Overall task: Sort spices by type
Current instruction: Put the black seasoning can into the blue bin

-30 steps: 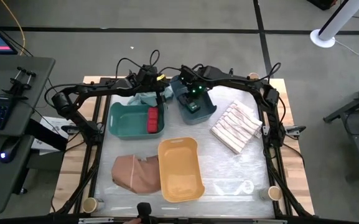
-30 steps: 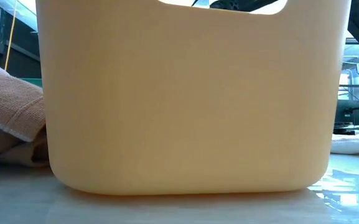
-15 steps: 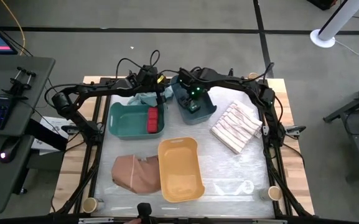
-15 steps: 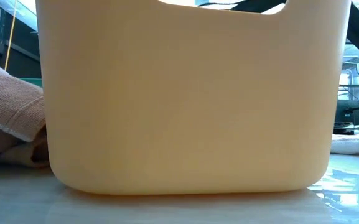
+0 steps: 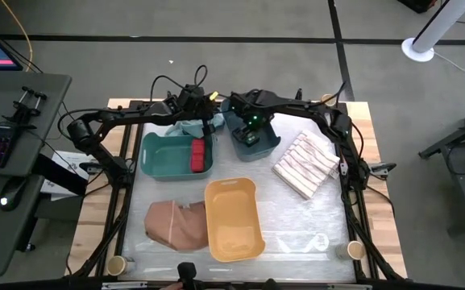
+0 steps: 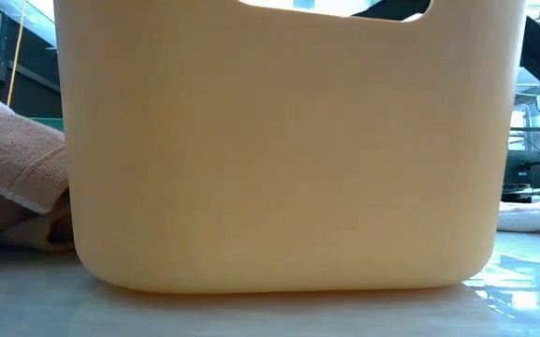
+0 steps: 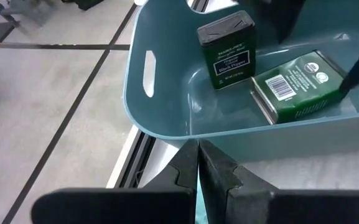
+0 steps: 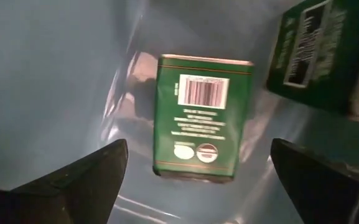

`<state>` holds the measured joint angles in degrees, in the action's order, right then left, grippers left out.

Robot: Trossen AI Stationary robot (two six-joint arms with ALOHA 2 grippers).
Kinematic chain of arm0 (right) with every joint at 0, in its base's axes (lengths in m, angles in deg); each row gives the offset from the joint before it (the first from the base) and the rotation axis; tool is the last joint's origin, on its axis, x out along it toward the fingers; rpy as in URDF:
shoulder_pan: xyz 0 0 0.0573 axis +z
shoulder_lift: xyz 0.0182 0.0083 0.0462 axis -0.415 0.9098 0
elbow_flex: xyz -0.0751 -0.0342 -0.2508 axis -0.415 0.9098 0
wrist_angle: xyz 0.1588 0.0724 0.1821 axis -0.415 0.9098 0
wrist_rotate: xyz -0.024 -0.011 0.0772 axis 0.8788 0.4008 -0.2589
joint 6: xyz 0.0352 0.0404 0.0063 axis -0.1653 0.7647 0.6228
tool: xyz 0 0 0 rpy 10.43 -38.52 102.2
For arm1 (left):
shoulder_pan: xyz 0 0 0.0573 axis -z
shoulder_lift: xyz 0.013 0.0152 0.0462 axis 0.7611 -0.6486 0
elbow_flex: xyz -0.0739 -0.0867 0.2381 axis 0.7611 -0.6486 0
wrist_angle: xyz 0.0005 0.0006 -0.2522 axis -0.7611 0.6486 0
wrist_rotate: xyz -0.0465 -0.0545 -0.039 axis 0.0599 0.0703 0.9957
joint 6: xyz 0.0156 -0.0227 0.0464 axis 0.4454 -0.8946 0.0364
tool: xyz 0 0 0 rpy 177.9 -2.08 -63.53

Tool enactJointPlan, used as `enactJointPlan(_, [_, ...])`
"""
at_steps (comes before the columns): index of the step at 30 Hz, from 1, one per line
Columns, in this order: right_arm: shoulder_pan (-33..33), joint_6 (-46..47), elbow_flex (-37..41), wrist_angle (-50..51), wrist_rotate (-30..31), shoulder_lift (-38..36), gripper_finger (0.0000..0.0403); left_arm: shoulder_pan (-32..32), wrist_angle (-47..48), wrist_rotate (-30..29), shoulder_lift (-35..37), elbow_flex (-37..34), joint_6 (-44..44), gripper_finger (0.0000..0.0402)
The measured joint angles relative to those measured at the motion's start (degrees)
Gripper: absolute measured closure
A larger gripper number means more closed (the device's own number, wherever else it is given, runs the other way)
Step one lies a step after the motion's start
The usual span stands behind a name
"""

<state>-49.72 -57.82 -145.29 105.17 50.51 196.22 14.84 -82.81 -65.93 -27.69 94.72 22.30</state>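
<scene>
Now hovering over the blue bin at the table's far side: right gripper, fingers spread wide and grasping nothing. Lying flat on the bin floor directly below, between those fingers, a green spice tin with its barcode facing up. Standing upright beside it, a second dark tin, also showing at the edge of the right wrist view. Both sitting inside the blue bin, close together, possibly touching, though hard telling from these angles.

Waiting just outside the blue bin's near wall, left gripper, fingers pressed together and clenched on nothing, poised over a teal cloth between the two far bins.

Resting in the green bin, against its right wall, red boxy spices. Sitting nearer the front, the yellow bin, filling most of the low view, with a tan cloth touching its left side. Lying to the right of the blue bin, a striped cloth.
</scene>
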Motion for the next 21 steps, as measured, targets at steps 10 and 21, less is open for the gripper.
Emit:
enactJointPlan(10, [-0.8,2.0,0.0,-0.8,-1.7,3.7,0.0013,0.0,0.2,-0.1,0.0,0.0,0.1,0.0401])
enactJointPlan(21, [-0.5,2.9,0.0,-0.9,0.9,4.1,0.0013,0.0,-0.1,0.0,0.0,0.0,0.1,0.0401])
